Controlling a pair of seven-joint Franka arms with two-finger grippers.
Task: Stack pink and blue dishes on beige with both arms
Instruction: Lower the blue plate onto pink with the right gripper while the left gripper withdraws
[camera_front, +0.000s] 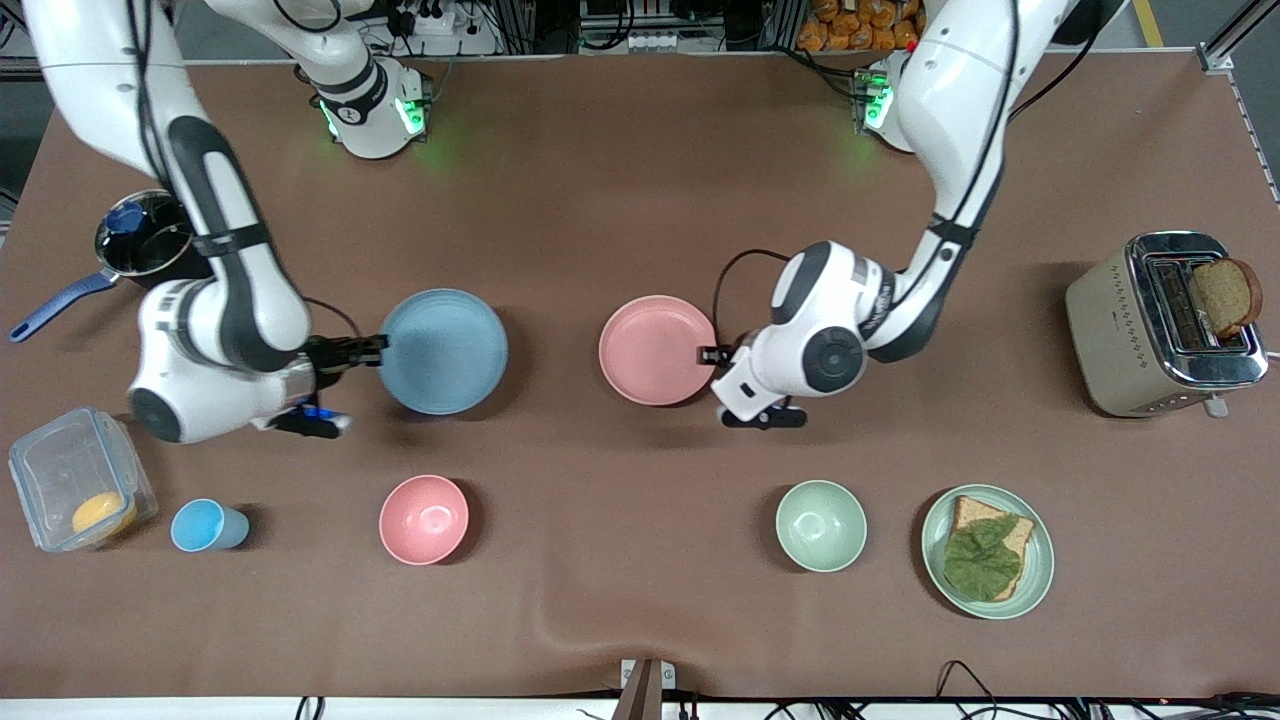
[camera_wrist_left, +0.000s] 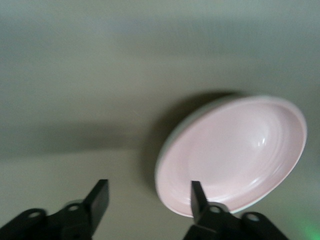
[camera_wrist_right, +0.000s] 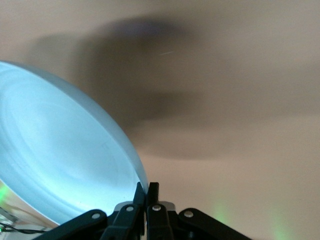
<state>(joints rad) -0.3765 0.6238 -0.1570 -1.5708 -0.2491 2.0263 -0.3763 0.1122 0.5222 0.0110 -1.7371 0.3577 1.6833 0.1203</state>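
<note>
The light blue plate (camera_front: 443, 350) is held up over mid-table toward the right arm's end. My right gripper (camera_front: 377, 350) is shut on its rim at the edge nearest that arm; in the right wrist view the fingers (camera_wrist_right: 146, 194) pinch the blue plate (camera_wrist_right: 55, 155). Beside it, toward the left arm's end, sits the pale pink plate (camera_front: 657, 350). My left gripper (camera_front: 712, 354) is at the pink plate's rim and open. In the left wrist view the gripper (camera_wrist_left: 148, 200) stands wide, one finger (camera_wrist_left: 198, 196) over the edge of the pink plate (camera_wrist_left: 235, 150). No beige plate is in view.
Nearer the front camera stand a blue cup (camera_front: 205, 525), a pink bowl (camera_front: 424, 519), a green bowl (camera_front: 821, 525) and a green plate with toast (camera_front: 988, 550). A clear box (camera_front: 75, 490) and a pot (camera_front: 145, 240) are at the right arm's end, a toaster (camera_front: 1165, 320) at the left arm's.
</note>
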